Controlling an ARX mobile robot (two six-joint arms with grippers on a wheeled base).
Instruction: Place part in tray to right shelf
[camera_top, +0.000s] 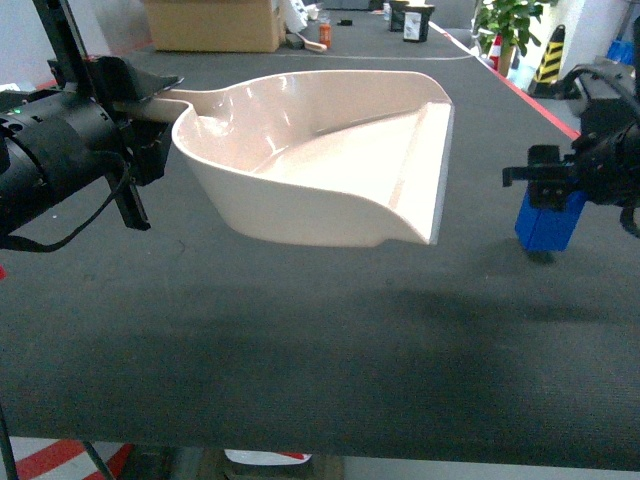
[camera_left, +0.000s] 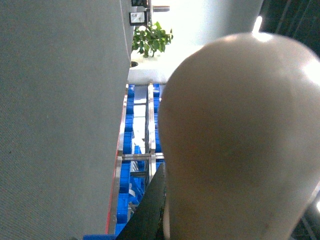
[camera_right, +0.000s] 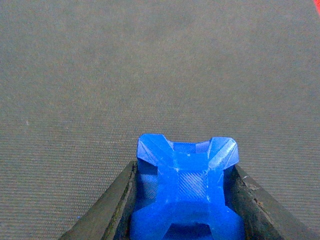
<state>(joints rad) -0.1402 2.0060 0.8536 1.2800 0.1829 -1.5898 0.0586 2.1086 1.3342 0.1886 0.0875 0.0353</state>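
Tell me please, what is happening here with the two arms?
The left pincer holds the cream tray by its handle, lifted above the dark mat, with its open lip facing the right arm. The right pincer is shut on the small blue part and holds it to the right of the tray, apart from it. The tray is empty, so the part is not yet placed inside.

A dark grey mat (camera_top: 300, 340) is covering the desk. Beyond it a cardboard box (camera_top: 212, 24) is sitting, a potted plant (camera_top: 512, 22) is standing near a striped bollard (camera_top: 549, 58), and red tape (camera_top: 520, 95) is edging the mat.
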